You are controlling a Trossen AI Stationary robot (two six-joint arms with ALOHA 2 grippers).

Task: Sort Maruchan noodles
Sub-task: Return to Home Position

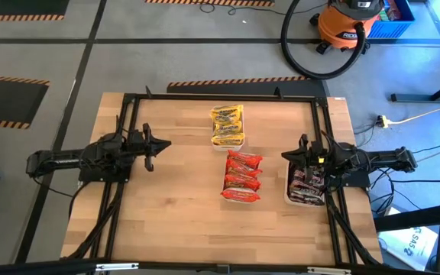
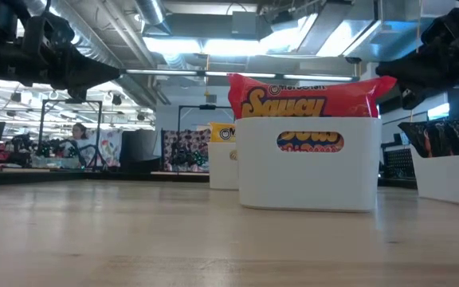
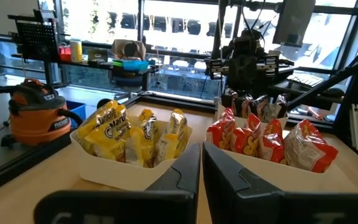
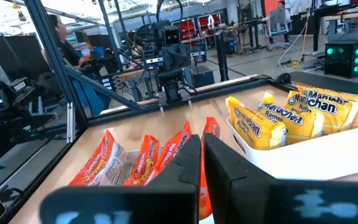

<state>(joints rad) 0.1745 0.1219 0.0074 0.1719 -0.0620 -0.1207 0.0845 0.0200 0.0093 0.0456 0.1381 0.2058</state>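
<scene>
Yellow packets (image 4: 319,107) read "Maruchan" and "Ramen"; the red packet (image 2: 293,100) reads "Saucy".

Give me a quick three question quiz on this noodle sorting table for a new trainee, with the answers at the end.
1. Multiple choice: which packets fill the middle white bin? A yellow, B red, C dark brown.
2. True or false: the left gripper holds a yellow packet.
3. Fill in: the bin nearest the right gripper holds ___ packets.

Key
1. B, the red packets.
2. False: it is shut and empty, at the table's left side.
3. Dark brown: the dark brown packets sit partly under the right arm.
</scene>
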